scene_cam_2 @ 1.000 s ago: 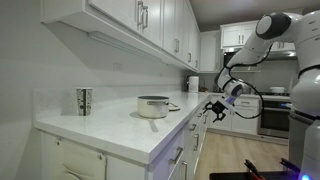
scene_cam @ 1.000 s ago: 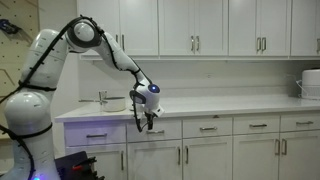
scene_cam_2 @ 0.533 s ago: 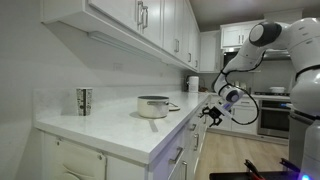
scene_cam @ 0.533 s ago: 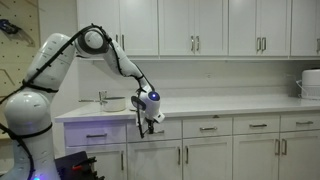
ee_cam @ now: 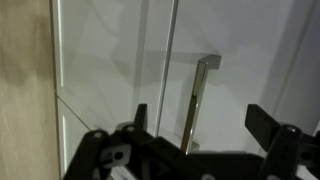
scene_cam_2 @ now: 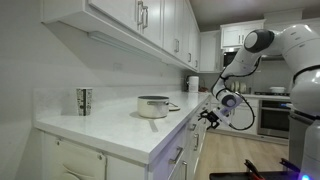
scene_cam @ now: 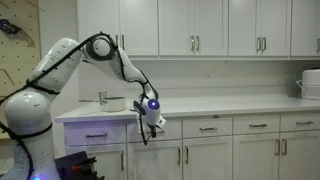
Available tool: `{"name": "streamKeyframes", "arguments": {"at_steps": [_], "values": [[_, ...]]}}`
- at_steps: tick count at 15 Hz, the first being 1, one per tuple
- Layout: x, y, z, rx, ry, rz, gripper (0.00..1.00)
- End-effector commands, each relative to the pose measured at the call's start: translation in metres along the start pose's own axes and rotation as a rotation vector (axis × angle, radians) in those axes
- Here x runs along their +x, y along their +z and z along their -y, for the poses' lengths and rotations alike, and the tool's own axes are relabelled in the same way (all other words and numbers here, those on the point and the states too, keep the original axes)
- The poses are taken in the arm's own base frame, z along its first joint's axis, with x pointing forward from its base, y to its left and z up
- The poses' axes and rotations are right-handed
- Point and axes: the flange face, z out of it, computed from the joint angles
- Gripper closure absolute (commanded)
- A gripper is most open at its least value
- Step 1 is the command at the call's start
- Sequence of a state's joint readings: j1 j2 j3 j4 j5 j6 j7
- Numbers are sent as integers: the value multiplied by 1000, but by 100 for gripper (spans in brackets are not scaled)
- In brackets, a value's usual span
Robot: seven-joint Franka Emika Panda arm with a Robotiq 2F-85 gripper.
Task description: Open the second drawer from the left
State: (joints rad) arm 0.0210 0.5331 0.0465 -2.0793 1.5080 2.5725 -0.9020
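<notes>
The second drawer from the left (scene_cam: 171,129) is a white drawer under the countertop. In this exterior view my gripper (scene_cam: 147,130) hangs right in front of it and hides its handle. In the wrist view the drawer's panelled front (ee_cam: 245,60) fills the right part of the frame. Its silver bar handle (ee_cam: 196,95) runs lengthwise between my two dark fingers. The gripper (ee_cam: 200,122) is open, with a finger on each side of the handle and not touching it. In an exterior view along the counter, the gripper (scene_cam_2: 207,116) sits at the drawer fronts.
The leftmost drawer (scene_cam: 97,135) has a plain silver handle. More like drawers (scene_cam: 208,128) run to the right, with tall doors below. On the countertop (scene_cam_2: 120,128) stand a pot (scene_cam_2: 153,106) and a white cup (scene_cam_2: 84,101) with a black pattern. A stove (scene_cam_2: 272,108) stands beyond.
The gripper has moved a little down and closer to the second drawer's front, and the arm's elbow has shifted. The fingers remain open.
</notes>
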Motion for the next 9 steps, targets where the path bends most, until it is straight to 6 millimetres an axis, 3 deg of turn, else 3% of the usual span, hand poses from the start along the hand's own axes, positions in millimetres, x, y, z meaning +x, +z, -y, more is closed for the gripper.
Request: {"name": "streamKeyframes", "arguments": {"at_steps": [1, 9], "values": [[3, 15, -2, 14, -50, -44, 0], [-13, 33, -22, 34, -160, -88, 0]]}}
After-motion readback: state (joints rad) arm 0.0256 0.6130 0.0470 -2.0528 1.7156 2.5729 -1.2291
